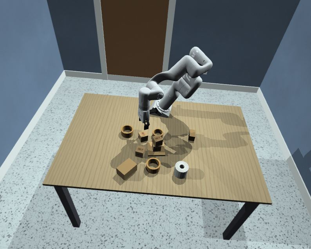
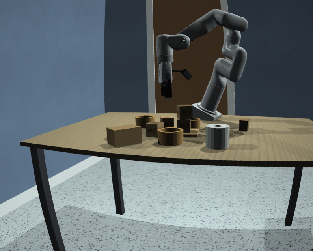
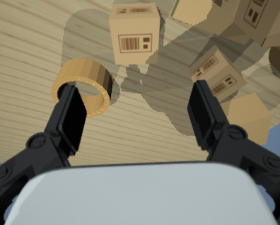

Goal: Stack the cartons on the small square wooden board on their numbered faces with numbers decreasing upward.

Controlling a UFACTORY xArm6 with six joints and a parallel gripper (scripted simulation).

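Note:
My gripper (image 1: 143,123) (image 2: 166,94) (image 3: 136,96) is open and empty, high above the table on the door side of the cartons. The wooden board (image 1: 152,152) (image 2: 192,133) (image 3: 192,10) bears two stacked cartons: a lower carton (image 1: 156,148) (image 2: 184,126) and an upper carton (image 1: 157,140) (image 2: 184,112) (image 3: 255,15). A third carton (image 1: 143,136) (image 2: 167,122) (image 3: 134,42) stands on the table left of the board, nearer the arm. A fourth carton (image 1: 140,151) (image 2: 155,129) (image 3: 217,74) stands left of the board, nearer the front. No printed numbers show; the undersides are hidden.
Rings stand at the left (image 1: 127,131) (image 3: 83,88), behind the board (image 1: 157,132) and before it (image 1: 153,165). A larger brown box (image 1: 126,168) (image 2: 124,135) is front left, a ribbed grey cylinder (image 1: 181,170) (image 2: 217,137) front right, and a small block (image 1: 192,135) (image 2: 244,124) farther right.

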